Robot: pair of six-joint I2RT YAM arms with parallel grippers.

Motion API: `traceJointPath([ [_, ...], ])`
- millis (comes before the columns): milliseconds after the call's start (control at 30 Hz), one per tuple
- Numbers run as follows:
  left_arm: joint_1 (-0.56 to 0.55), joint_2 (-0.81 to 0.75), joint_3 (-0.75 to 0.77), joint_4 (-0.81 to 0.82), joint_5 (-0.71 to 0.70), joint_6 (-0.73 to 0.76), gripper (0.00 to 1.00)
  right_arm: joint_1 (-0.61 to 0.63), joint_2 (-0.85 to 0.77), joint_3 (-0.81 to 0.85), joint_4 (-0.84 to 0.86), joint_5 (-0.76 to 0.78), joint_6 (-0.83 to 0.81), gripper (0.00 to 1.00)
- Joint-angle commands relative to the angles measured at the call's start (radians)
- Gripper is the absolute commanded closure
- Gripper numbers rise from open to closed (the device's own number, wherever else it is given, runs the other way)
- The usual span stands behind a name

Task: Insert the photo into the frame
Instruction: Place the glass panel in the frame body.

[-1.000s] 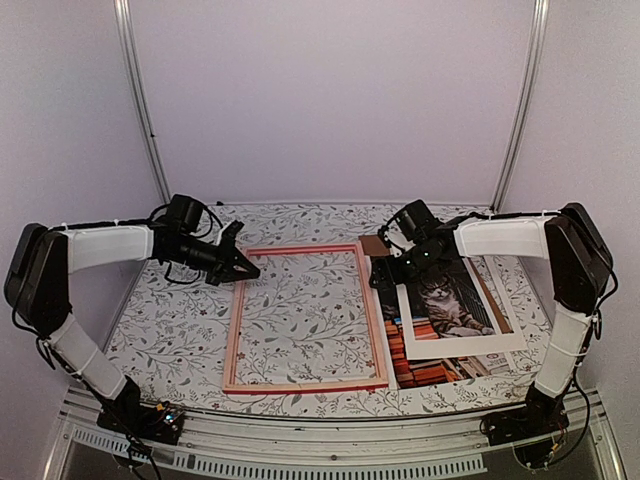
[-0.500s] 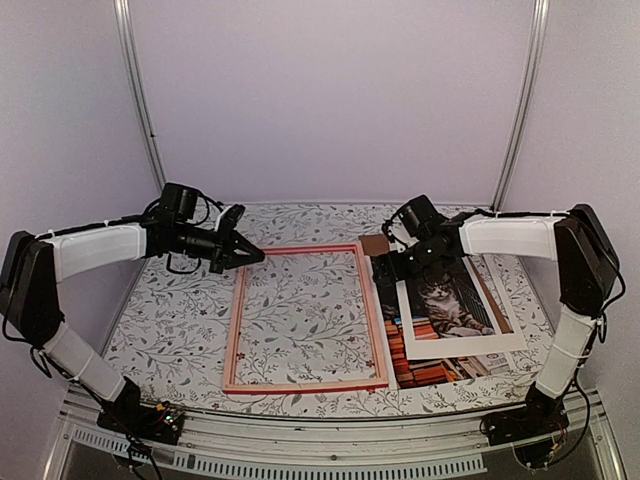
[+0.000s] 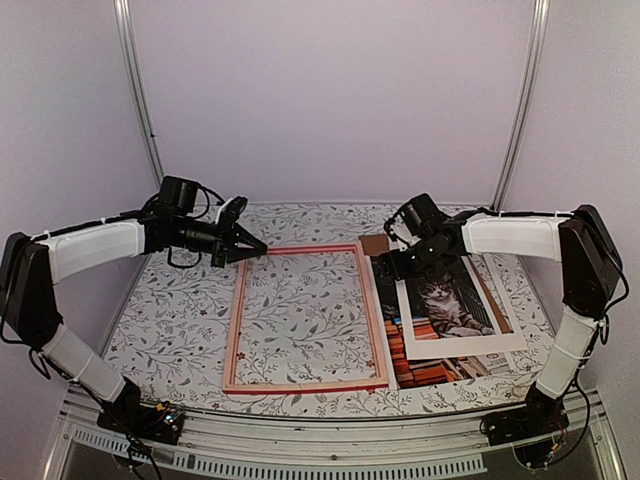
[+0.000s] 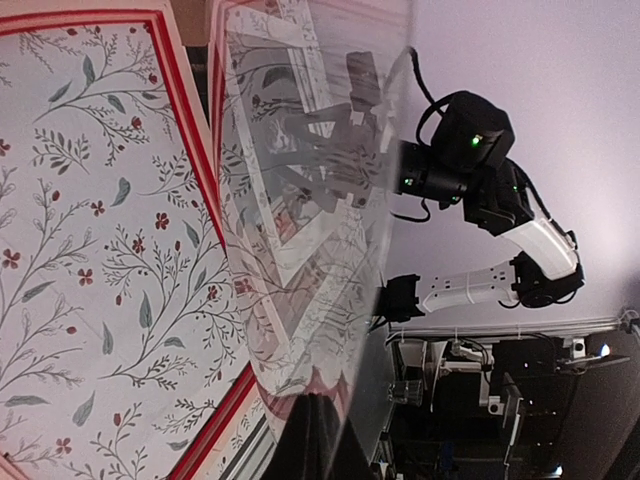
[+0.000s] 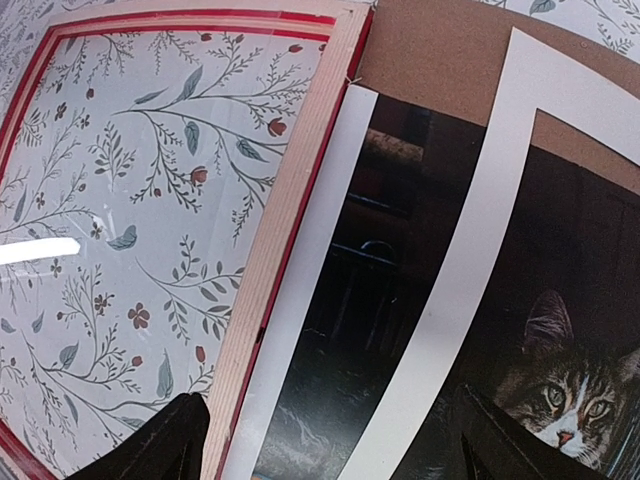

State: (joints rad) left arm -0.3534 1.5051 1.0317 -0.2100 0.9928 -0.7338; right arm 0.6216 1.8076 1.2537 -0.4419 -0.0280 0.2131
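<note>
The frame [image 3: 305, 384] lies flat mid-table with its red face down, and the floral cloth shows through it. My left gripper [image 3: 256, 250] is at its far-left corner, shut on a clear glossy sheet [image 4: 320, 200] that rises tilted beside the red rail [image 4: 185, 110]; the fingers [image 4: 312, 435] pinch its edge. The photo [image 3: 420, 365], a tabby cat over stacked books, lies right of the frame, partly under a white mat board [image 3: 470, 345]. My right gripper [image 3: 393, 266] hangs open over the photo's left edge [image 5: 370, 300] and the frame's pale right rail [image 5: 290, 220], holding nothing.
A brown backing board [image 3: 373, 243] lies under the photo at the far right; its corner [image 5: 450, 50] shows beside the mat board [image 5: 480, 260]. Metal posts stand at the back corners. The table's front rail runs between the arm bases.
My left gripper has moved mainly upward, with only a small level shift, staying shut. The right arm has shifted only slightly and stays open.
</note>
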Motion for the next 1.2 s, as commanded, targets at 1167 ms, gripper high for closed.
traceJointPath([
  [1167, -0.027, 0.046, -0.120, 0.247, 0.006, -0.110, 1.00, -0.157, -0.175, -0.056, -0.050, 0.092, 0.038, 0.13],
])
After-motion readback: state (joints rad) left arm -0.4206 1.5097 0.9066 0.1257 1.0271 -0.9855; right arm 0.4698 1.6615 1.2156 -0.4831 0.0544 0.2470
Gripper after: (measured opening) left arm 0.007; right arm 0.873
